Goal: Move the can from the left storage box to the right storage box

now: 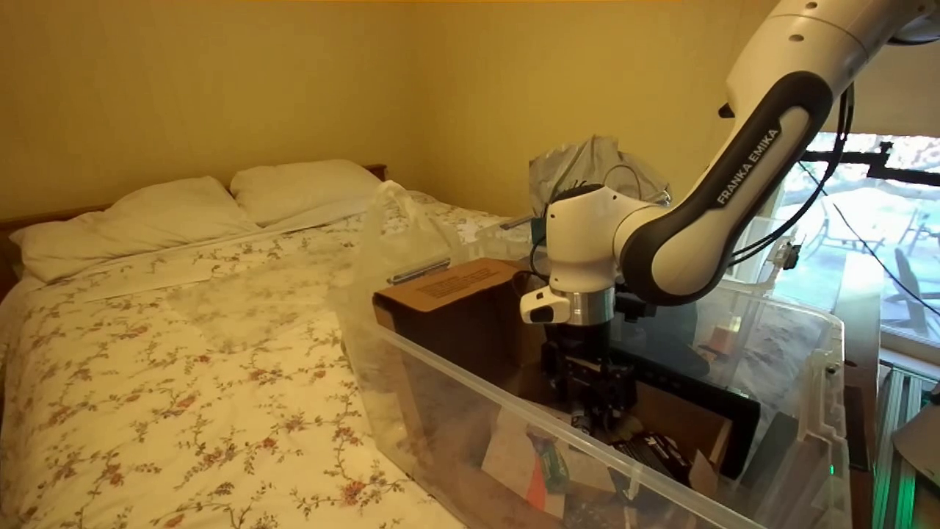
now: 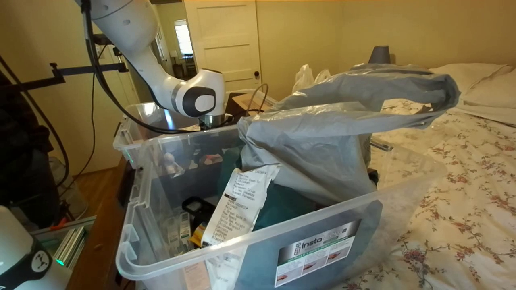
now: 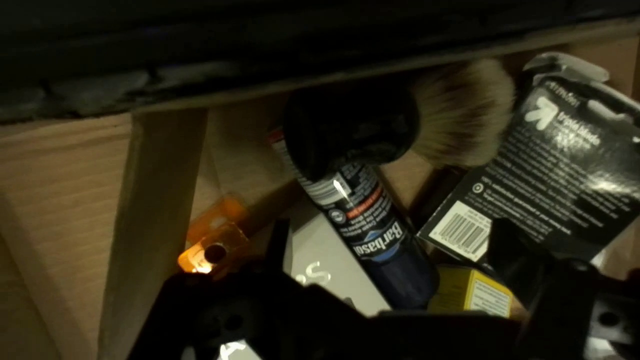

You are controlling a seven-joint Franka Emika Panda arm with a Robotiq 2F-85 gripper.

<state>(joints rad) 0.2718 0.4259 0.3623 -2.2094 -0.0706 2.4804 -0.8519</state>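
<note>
The can is a dark blue Barbasol shaving can lying among small items in the left storage box. A black-handled shaving brush hides part of its far end. The left storage box is the large colourless tub; its end also shows in an exterior view. My gripper is down inside this box, open, its fingers on either side of the can and apart from it. In an exterior view the gripper shows partly through the wall; the can is unclear there. The right storage box is the faintly blue tub beside it.
A tall cardboard box and a dark flat panel stand in the left box. A black razor package, yellow box and orange bottle lie around the can. A grey bag and long receipt fill the right box.
</note>
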